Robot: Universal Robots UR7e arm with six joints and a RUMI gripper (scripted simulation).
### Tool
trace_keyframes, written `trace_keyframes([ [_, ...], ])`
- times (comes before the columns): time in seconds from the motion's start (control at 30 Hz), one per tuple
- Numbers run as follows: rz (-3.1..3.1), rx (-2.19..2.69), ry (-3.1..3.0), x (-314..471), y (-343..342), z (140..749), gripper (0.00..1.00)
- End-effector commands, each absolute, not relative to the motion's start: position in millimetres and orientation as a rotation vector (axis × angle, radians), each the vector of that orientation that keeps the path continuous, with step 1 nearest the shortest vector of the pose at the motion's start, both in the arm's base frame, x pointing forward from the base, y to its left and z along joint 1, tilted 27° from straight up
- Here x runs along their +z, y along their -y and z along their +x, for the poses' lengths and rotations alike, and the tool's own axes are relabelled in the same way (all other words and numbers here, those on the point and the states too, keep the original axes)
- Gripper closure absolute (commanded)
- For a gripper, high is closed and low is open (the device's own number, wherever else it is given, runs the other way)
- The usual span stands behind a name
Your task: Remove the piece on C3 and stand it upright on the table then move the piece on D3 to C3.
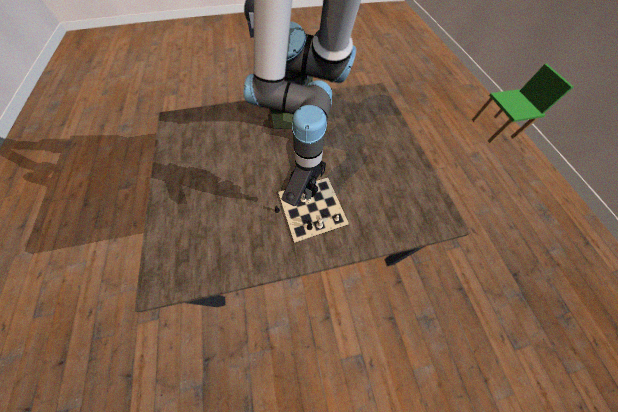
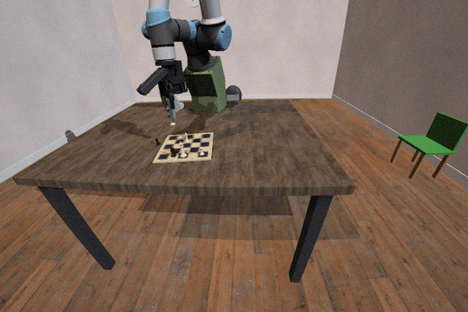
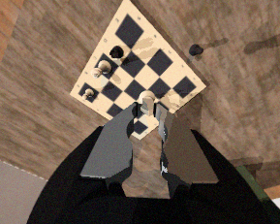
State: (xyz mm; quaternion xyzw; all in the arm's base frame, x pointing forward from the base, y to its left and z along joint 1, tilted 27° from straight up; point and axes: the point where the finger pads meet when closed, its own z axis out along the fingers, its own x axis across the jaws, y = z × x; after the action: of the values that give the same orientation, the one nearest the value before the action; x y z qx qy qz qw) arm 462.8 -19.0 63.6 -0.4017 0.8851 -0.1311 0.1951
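The small chessboard [image 2: 185,147] lies on the wooden table; it also shows in the wrist view [image 3: 138,72] and in the top view [image 1: 313,210]. My gripper [image 3: 145,103] is shut on a white piece [image 3: 146,103] and holds it well above the board's left far corner [image 2: 173,123]. A black piece [image 2: 157,141] stands upright on the table just left of the board, also in the wrist view [image 3: 196,48]. On the board stand a black piece [image 3: 116,51], two white pieces [image 3: 102,69] [image 3: 88,93] and a white piece [image 2: 185,136] at the far side.
The robot's green base block [image 2: 206,89] stands at the table's far edge behind the board. A green chair [image 2: 432,142] stands on the floor at the right, away from the table.
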Motion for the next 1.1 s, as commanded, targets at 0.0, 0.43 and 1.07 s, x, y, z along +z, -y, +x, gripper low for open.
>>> trace_keyframes([
  [0.0,-1.126,-0.368,-2.480,64,19,463,1.00],
  [0.43,-1.295,-0.406,-2.411,64,14,462,1.00],
  [1.07,-2.083,-0.574,-1.911,58,-15,456,1.00],
])
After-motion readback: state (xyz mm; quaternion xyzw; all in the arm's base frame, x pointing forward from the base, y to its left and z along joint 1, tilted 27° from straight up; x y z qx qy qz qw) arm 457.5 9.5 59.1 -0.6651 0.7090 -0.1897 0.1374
